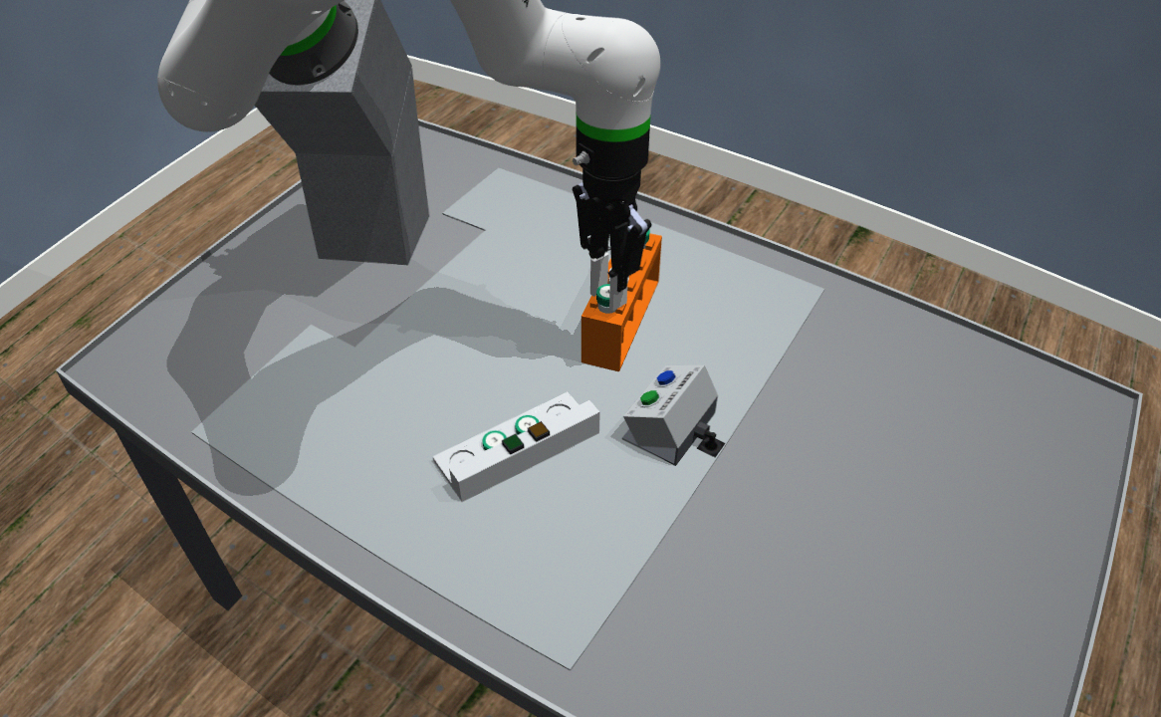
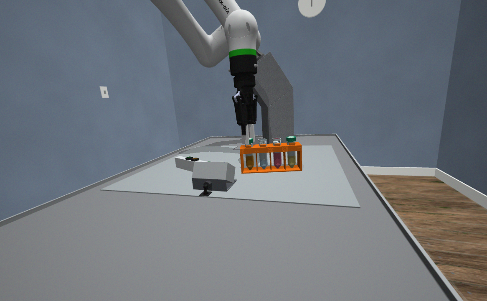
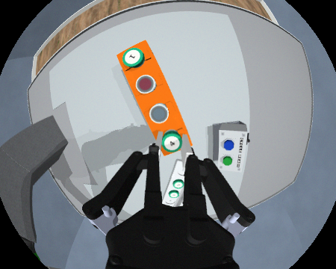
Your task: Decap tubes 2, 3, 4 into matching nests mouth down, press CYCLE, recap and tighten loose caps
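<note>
The orange decapping station [image 1: 606, 343] [image 2: 271, 169] [image 3: 163, 97] holds four tubes. My gripper [image 1: 609, 290] [image 2: 248, 139] [image 3: 172, 140] points straight down over its end nearest the key box and is shut on the green cap of tube 4 [image 1: 605, 292] [image 2: 249, 141] [image 3: 172, 142], which sits on its tube. Tube 2 [image 2: 276, 140] [image 3: 145, 84] and tube 3 [image 2: 262, 141] [image 3: 159, 113] stand open. Tube 1's cap [image 2: 291, 139] [image 3: 134, 57] is on. Two green-rimmed caps [image 1: 493, 438] [image 1: 526, 422] lie in the middle nests of the white cap tray [image 1: 478, 472] [image 2: 183, 163].
The grey key box [image 1: 669, 414] [image 2: 213, 175] with the blue key [image 1: 665, 375] [image 3: 229, 145] and the green key [image 1: 649, 397] [image 3: 227, 161] stands beside the tray. Two dark lamp squares [image 1: 513, 443] [image 1: 538, 430] sit on the tray's console. The arm's grey pedestal [image 1: 352, 151] stands behind.
</note>
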{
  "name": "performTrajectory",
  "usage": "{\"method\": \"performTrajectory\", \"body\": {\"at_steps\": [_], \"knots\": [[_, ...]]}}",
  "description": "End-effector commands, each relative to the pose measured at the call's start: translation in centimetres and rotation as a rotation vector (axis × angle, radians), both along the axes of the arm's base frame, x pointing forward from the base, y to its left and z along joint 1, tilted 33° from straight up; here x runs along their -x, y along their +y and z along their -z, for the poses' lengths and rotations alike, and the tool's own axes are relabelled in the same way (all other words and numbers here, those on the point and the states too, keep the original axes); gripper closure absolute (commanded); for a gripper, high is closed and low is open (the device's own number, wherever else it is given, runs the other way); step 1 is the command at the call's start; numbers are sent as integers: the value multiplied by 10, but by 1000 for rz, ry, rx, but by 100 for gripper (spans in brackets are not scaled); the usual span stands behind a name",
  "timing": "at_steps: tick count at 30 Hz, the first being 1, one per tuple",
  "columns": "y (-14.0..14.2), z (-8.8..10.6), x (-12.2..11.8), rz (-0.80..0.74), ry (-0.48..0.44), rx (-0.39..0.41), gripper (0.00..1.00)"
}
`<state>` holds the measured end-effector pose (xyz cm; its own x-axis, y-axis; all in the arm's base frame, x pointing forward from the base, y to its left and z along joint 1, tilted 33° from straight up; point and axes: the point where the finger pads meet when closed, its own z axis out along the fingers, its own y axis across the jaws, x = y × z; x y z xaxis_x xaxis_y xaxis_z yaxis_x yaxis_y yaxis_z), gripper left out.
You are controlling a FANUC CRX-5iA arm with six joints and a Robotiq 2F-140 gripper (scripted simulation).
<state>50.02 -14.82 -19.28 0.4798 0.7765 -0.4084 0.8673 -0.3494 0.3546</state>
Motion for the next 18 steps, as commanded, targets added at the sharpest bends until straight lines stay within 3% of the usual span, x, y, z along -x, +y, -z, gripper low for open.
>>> {"method": "performTrajectory", "body": {"at_steps": [1,9,18], "knots": [[0,0,0,0,-1,0,100],[0,0,0,-84,51,14,100],[0,0,0,-463,287,74,100]]}}
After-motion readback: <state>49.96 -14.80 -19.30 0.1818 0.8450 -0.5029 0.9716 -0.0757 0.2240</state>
